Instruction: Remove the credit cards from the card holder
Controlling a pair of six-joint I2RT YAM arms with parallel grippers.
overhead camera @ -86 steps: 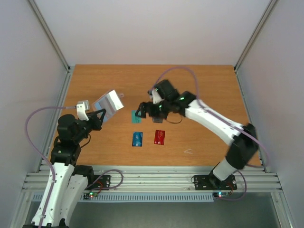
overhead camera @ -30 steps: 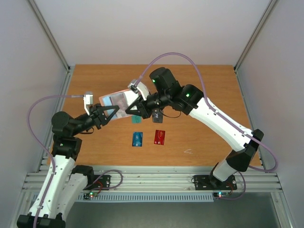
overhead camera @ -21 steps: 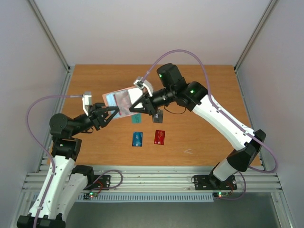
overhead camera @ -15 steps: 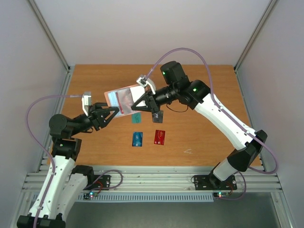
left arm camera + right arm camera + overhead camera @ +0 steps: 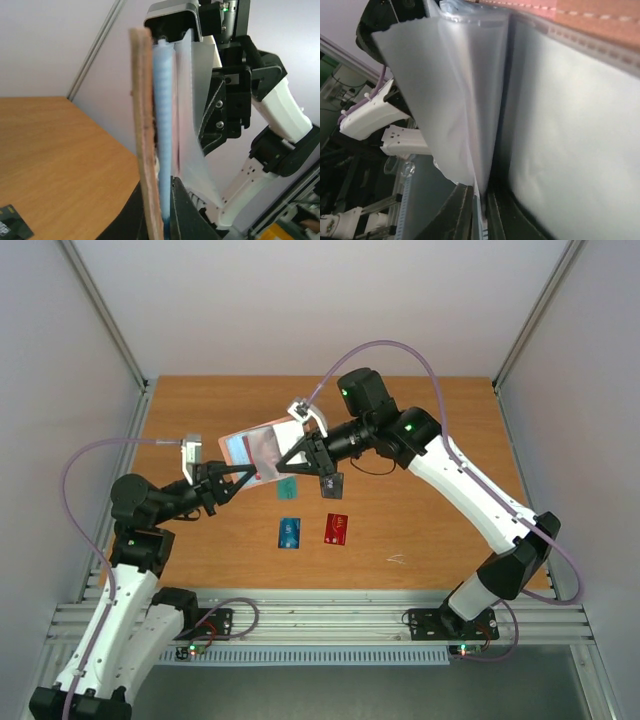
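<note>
**Two Arms Share a Grip on Open Card Holder**

The left gripper (image 5: 247,472) is clamped on the lower left edge of the card holder (image 5: 262,448). The holder is held open in the air over the wooden table (image 5: 200,410), pink outside and pale blue inside. On the holder's right side, the right gripper (image 5: 288,462) is pinched tight on a clear sleeve (image 5: 455,90) that fans out from the holder's inside. Four cards lie on the table, out of the holder. The teal card (image 5: 287,488) is just nearward of the holder's lower right corner, the blue card (image 5: 290,532) farther nearward, the red card (image 5: 337,528) right of the blue, and the black card (image 5: 335,486) right of the teal.
</note>
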